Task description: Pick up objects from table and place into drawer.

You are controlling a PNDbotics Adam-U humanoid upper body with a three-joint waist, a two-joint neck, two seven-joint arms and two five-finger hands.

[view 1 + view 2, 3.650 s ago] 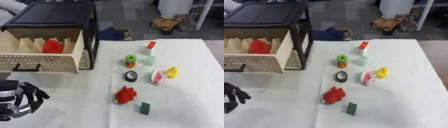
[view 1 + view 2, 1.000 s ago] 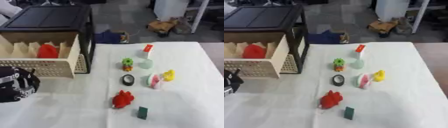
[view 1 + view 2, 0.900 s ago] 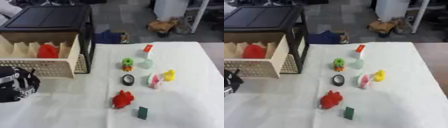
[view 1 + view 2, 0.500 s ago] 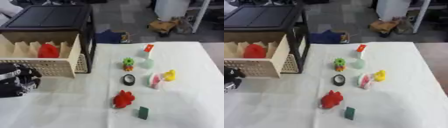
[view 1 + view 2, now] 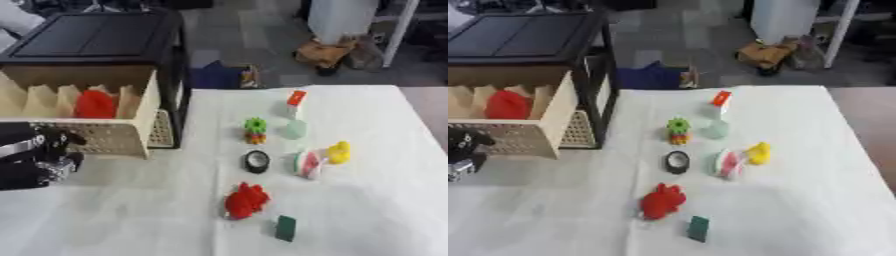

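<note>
Open drawer (image 5: 131,120) holds a red object (image 5: 94,105); left hand (image 5: 39,155) curled, empty.

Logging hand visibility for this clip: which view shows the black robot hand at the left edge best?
The left eye view: the black robot hand shows with its wrist, in front of the beige slatted drawer. The right eye view crops it to a sliver at the frame edge.

Surface (image 5: 367,200): white cloth, matt, lightly creased. Drawer (image 5: 105,135): pale, wood-like dividers, woven-looking perforated front. Cabinet (image 5: 96,35) over it: black, smooth top, slight sheen. Red toy (image 5: 246,200), yellow duck (image 5: 339,152), green gear (image 5: 255,124): look plastic, smooth. Black ring (image 5: 255,161): glossy. Dark green block (image 5: 285,228): matt. Left hand (image 5: 39,157): black with silver metal parts.
</note>
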